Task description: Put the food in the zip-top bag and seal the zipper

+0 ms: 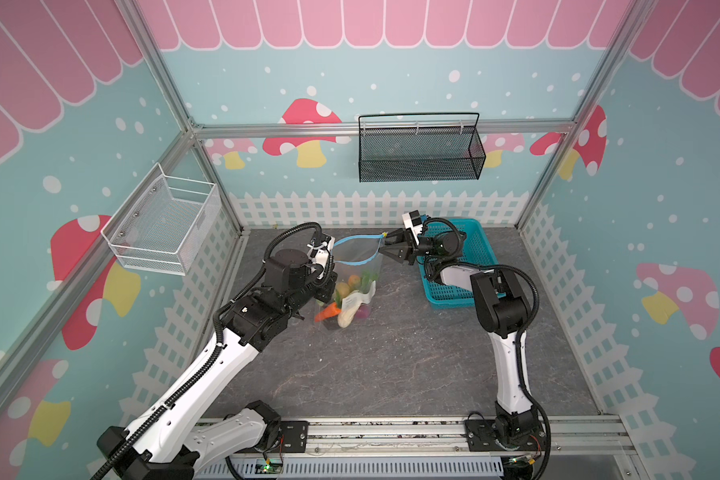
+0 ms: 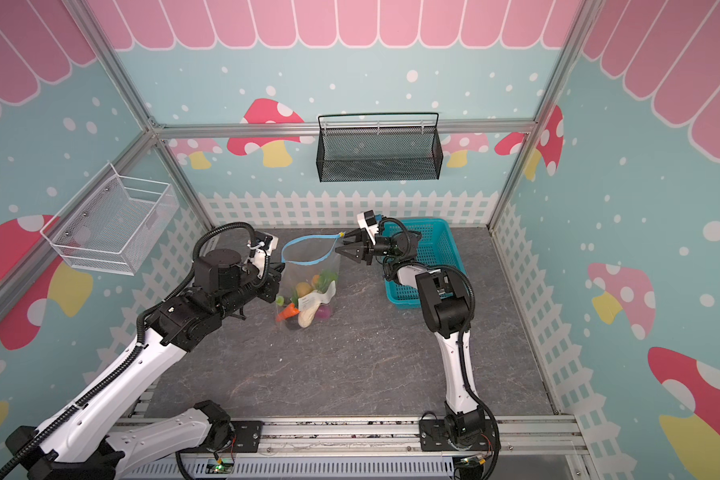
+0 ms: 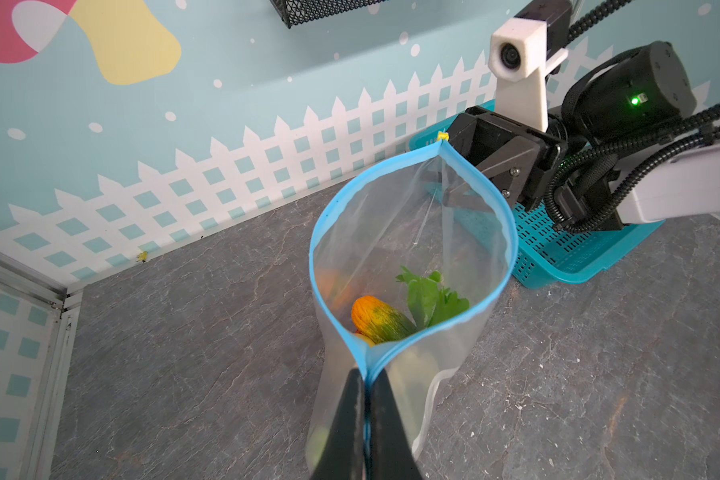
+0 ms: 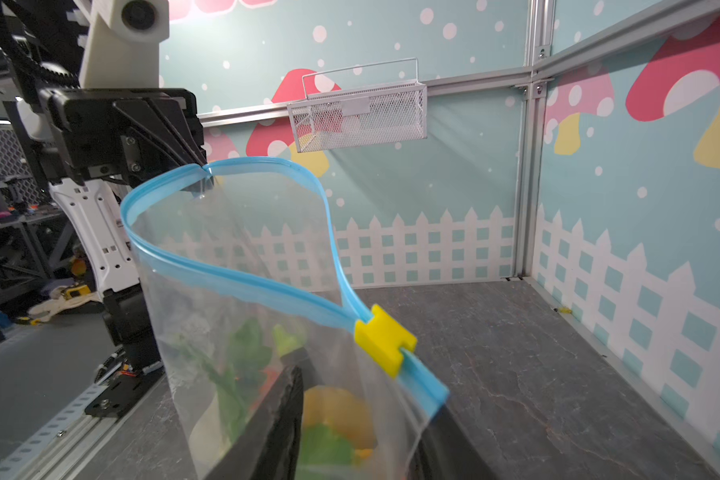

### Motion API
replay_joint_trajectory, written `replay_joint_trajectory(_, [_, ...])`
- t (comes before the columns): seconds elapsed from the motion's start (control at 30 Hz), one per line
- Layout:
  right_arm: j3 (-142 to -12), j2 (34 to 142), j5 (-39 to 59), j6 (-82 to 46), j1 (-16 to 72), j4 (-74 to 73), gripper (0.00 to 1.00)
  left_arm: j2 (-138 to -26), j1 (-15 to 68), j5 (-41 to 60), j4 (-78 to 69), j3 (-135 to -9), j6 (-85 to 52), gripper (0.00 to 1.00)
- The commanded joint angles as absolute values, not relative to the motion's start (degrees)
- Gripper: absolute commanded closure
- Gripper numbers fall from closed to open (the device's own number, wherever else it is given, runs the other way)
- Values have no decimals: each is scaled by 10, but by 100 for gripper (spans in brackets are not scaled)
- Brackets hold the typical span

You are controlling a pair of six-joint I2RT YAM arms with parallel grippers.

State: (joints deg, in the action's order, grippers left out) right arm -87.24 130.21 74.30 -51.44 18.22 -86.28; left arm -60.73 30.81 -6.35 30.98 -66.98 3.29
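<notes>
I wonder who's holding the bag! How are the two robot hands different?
The left gripper is pinched shut on the zipper; the right gripper has its jaws apart around the zip-top bag. The left gripper is far from the yellow slider; the right gripper is right beside it. Both are black and at the bag's open mouth.

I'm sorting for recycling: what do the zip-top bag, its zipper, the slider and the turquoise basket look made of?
Zip-top bag: thin clear plastic film, glossy and crinkled; food shows through.
Zipper: thicker light blue plastic strip, smooth, bowed into a loop.
Slider: hard-looking yellow plastic, matte, blocky.
Basket: stiff turquoise plastic, probably moulded, lattice of holes.
</notes>
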Motion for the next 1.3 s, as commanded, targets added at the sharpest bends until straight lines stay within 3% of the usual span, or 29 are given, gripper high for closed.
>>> replay_joint_trajectory(0.0, [-866, 1294, 754, -532, 180, -904, 71, -593, 304, -58, 289, -665, 46, 100])
replay_joint_trajectory(0.2, [-855, 1271, 754, -533, 174, -904, 87, -587, 301, -60, 291, -664, 43, 100])
replay_joint_trajectory(0.47, [-796, 1208, 753, -503, 174, -883, 100, -577, 298, -67, 300, -664, 39, 100])
replay_joint_trajectory(0.67, [-720, 1117, 752, -421, 174, -792, 100, -559, 291, -79, 315, -663, 29, 100])
replay_joint_trajectory(0.97, [-639, 951, 728, -203, 171, -486, 100, -532, 238, -82, 321, -634, -26, 100])
replay_joint_trajectory(1.27, [-583, 854, 675, -92, 167, -304, 100, -540, 174, -30, 300, -611, -71, 100])
